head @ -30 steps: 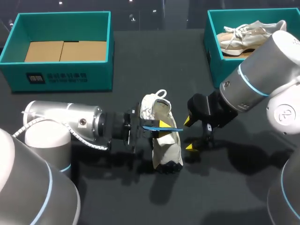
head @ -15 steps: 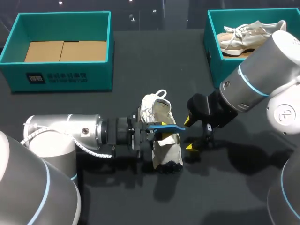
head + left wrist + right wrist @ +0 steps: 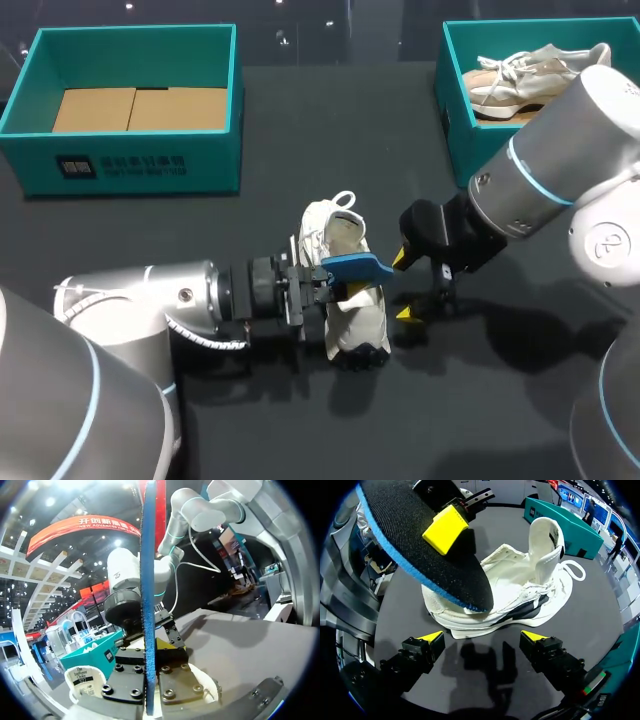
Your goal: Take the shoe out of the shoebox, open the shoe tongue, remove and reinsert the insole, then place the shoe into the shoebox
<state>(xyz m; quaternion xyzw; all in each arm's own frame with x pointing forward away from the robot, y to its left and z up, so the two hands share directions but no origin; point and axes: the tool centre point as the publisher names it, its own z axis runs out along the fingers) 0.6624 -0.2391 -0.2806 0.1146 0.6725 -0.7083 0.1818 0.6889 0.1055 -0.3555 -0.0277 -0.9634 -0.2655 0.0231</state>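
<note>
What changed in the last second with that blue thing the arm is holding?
The left arm shifted toward the table's near side and twisted, so the blue insole clamped in the left jaws turned from edge-on to showing its flat face. Nothing was let go. The shoe and the right arm, right jaws open beside the shoe, stayed put.

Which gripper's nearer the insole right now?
Left. The left gripper is shut on the insole over the shoe; the right gripper sits open beside the shoe, not touching the insole.

The insole [image 3: 420, 555] I hold is black-faced with a blue edge; the shoe [image 3: 520, 590] white, black-soled; shoeboxes [image 3: 135, 150] teal; worktop [image 3: 330, 130] black; right gripper [image 3: 483, 637] yellow-tipped.
</note>
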